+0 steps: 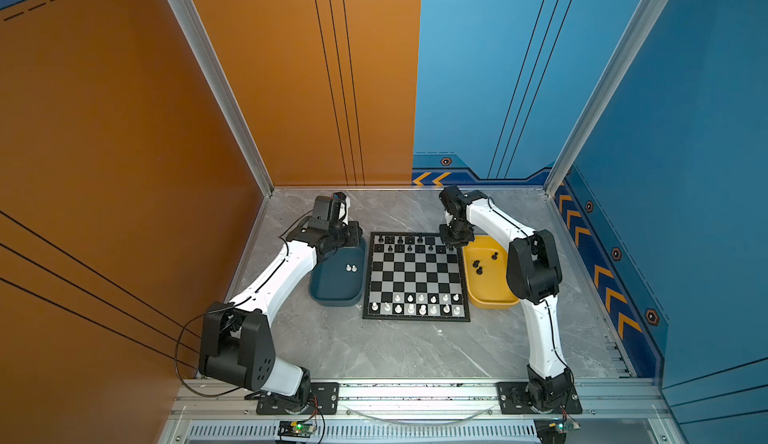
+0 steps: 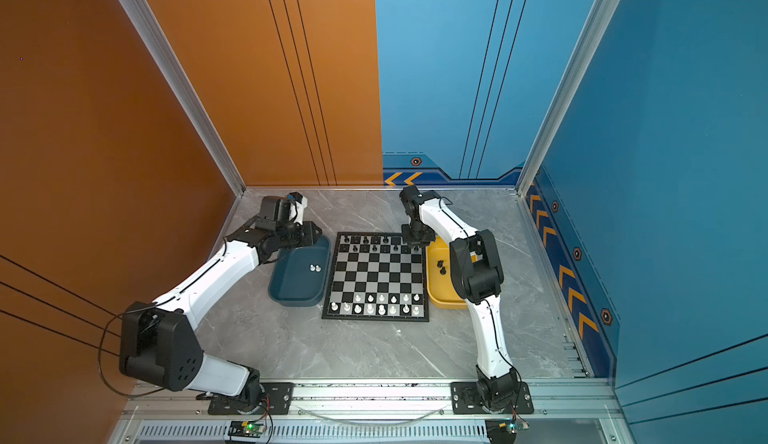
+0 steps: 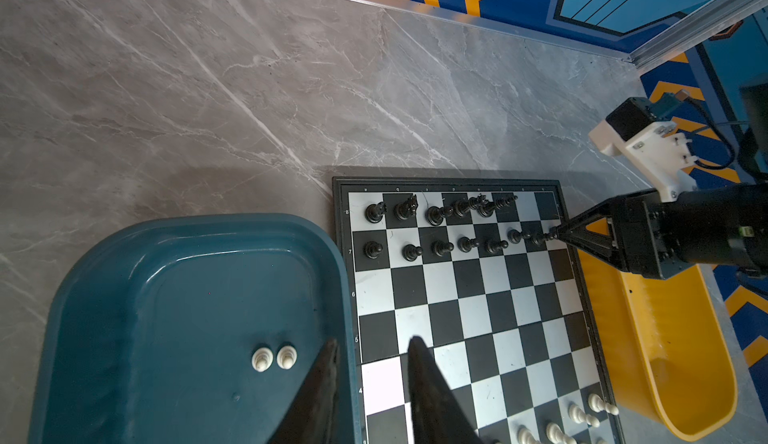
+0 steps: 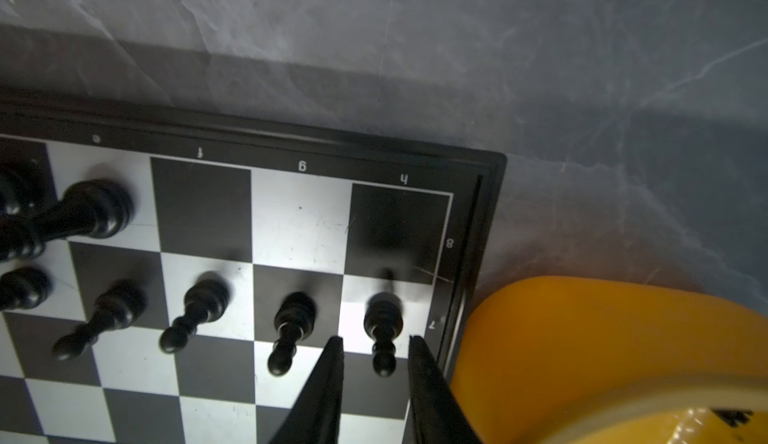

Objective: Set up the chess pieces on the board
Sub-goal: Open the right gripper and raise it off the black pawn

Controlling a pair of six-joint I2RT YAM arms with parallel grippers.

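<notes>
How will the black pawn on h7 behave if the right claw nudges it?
Probably tips easily: the black pawn is tall and slim over a small round base. Its smooth, rounded body looks slippery for the narrow fingertips of the right claw. Once toppled it could roll into the neighbouring pawn.

White chess pieces (image 3: 555, 432) partly off-frame

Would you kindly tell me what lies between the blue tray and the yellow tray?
The chessboard lies between them, as both top views show.

Glossy white chess pieces (image 3: 262, 358), smooth plastic blue tray (image 3: 166, 317), matt marble-look tabletop (image 3: 166, 88)
</notes>
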